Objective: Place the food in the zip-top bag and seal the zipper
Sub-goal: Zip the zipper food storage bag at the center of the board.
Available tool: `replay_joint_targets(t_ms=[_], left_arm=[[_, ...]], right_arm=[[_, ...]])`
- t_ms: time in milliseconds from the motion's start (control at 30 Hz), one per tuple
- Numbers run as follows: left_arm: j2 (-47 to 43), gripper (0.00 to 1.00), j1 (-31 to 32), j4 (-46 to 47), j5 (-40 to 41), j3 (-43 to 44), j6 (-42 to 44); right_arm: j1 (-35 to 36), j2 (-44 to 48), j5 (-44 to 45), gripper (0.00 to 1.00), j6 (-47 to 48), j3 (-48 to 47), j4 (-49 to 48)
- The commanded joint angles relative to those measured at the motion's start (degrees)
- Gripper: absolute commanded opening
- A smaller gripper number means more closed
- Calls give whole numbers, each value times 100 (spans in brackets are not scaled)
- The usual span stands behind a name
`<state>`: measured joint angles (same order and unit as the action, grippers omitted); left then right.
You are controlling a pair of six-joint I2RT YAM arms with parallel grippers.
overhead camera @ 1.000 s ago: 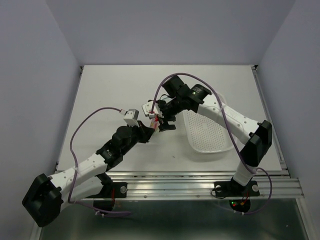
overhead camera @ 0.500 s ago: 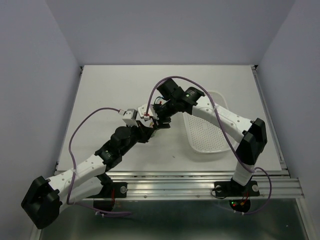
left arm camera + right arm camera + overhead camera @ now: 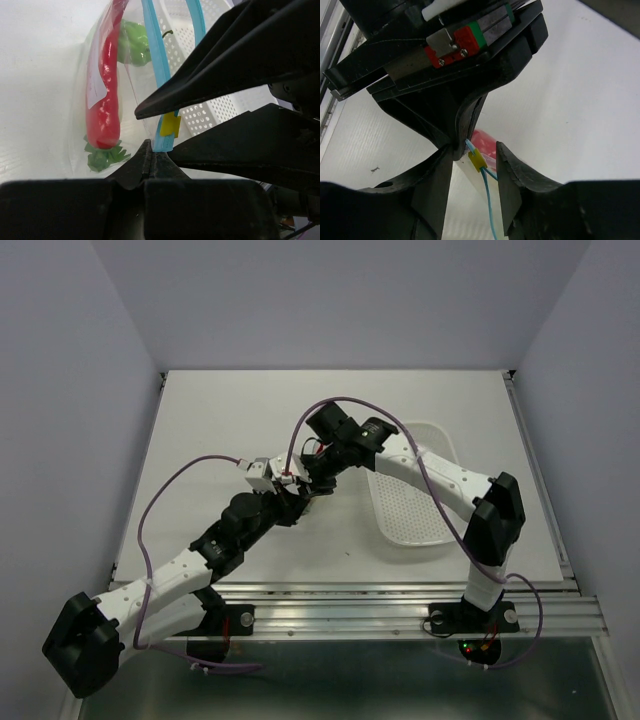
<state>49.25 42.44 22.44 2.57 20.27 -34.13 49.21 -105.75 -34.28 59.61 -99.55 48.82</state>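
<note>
Clamps zipper (image 3: 157, 75) end in left jaws, straddles yellow slider (image 3: 170, 125) with narrowed right jaws; limp, slippery zip-top bag (image 3: 131, 87), so grip stiff strip.

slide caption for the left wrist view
Left gripper pinches the light blue zipper strip of a clear plastic bag holding a thin red chili; right gripper straddles the yellow slider.

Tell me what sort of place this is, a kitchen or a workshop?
Most likely a robot test cell: a left arm and right arm bolted to a metal rail at a white table, plain walls closing it in, and toy food in a zip-top bag.
</note>
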Motion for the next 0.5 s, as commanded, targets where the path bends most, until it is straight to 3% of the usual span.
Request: replay_joint_targets(t_ms=[0,267,467], left_arm=[[-136,0,54,261,-63,-50,-15],[-276,0,46,279,59,-173,-103],[-337,0,46,270,147,-234,-199]], right_arm=[[54,2,9,39,41,-65,-215],[54,-68,317,23,112,-109,-22],[54,-121,431,16,138,-170,5]])
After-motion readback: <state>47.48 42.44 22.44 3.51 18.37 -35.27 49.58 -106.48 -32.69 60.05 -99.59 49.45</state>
